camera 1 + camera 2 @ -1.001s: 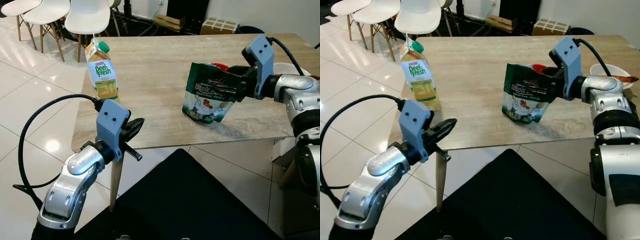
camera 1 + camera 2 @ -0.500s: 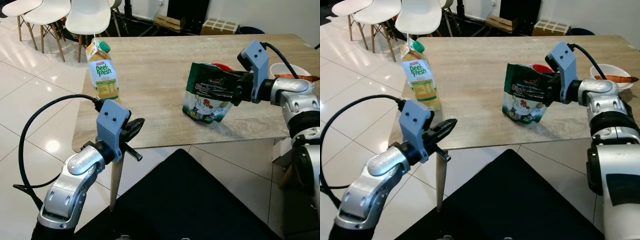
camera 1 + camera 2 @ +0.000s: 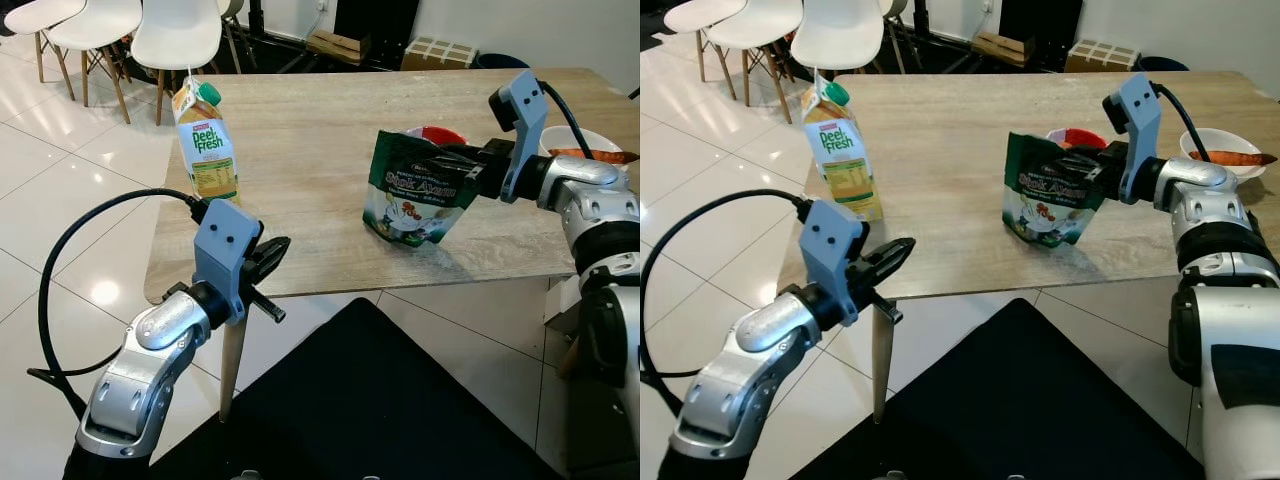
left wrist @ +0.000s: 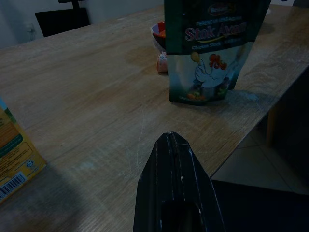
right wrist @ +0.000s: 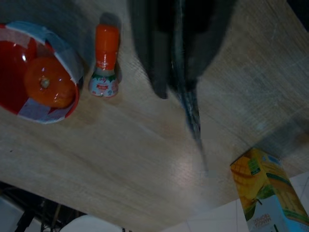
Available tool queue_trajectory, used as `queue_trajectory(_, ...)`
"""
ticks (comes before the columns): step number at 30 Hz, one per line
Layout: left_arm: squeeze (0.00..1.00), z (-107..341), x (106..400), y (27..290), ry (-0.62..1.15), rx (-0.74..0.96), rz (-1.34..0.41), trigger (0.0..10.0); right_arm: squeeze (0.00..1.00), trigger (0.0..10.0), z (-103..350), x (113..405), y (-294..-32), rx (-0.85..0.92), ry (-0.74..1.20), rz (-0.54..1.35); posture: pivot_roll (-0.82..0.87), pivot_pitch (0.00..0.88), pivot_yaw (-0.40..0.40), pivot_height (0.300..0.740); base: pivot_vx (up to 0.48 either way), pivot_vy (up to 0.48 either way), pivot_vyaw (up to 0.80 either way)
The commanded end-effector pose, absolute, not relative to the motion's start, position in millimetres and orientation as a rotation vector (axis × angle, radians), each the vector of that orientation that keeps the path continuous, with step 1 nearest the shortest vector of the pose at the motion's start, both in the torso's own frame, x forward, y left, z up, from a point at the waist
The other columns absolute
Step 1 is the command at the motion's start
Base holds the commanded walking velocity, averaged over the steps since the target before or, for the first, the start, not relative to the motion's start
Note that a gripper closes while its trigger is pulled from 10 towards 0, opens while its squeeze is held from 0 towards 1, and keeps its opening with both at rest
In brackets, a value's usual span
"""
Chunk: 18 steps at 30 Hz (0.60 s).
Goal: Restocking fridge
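At the far left of the pale wood-grain desk stands a tall yellow Peel Fresh juice carton with a green cap, upright near the desk's left edge. Below it, off the near edge, the left gripper hovers just in front of the desk; its jaws are pressed together with nothing between them, as the left wrist view shows.

Toward the middle of the desk stands a dark green stand-up pouch printed with a chicken and white lettering, leaning slightly, its base resting on the desk top. The right gripper reaches in from the right and its jaws are clamped on the pouch's upper right edge.

Just behind the pouch sits a red bowl with a pale blue and white rim, an orange fruit inside it. Beside the bowl stands a small bottle with an orange cap.

At the far right of the desk, behind the right arm, a white bowl holds an orange sweet potato.
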<state>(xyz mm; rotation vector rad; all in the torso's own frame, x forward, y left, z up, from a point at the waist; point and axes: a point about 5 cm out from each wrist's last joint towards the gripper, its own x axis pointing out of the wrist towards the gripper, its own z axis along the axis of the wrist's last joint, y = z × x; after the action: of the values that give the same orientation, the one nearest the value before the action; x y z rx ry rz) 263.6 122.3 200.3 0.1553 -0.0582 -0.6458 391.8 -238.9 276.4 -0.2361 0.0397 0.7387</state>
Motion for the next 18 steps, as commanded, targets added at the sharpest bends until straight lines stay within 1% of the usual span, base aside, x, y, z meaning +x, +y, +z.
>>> queue_trajectory(1, 0.00, 196.1, 264.2, 121.3, -0.039, 0.155, -0.657, 10.0, 0.00, 0.0, 278.5, 390.0, -245.0, -0.222, 0.035, 0.729, -0.03, 0.112, -0.056, 0.740, 0.000, 0.000, 0.00)
queue_trajectory(9, 0.00, 194.9, 265.0, 116.8, -0.038, 0.146, -0.671, 10.0, 0.00, 0.0, 279.9, 387.6, -248.7, -0.234, 0.039, 0.745, -0.04, 0.115, -0.058, 0.740, 0.000, 0.000, 0.00)
queue_trajectory(12, 0.00, 194.6, 265.0, 115.9, -0.038, 0.145, -0.673, 10.0, 0.00, 0.0, 282.5, 386.3, -252.1, -0.204, 0.039, 0.746, -0.04, 0.116, -0.057, 0.740, 0.000, 0.000, 0.00)
queue_trajectory(16, 0.00, 194.7, 265.5, 114.3, -0.039, 0.141, -0.678, 10.0, 0.00, 0.0, 285.8, 382.6, -263.2, -0.229, 0.075, 0.724, -0.05, 0.114, -0.055, 0.740, 0.000, 0.000, 0.00)
queue_trajectory(18, 0.00, 194.7, 265.7, 113.4, -0.040, 0.139, -0.682, 10.0, 0.00, 0.0, 289.2, 375.9, -272.8, -0.251, 0.098, 0.759, -0.05, 0.114, -0.056, 0.740, 0.000, 0.000, 0.00)
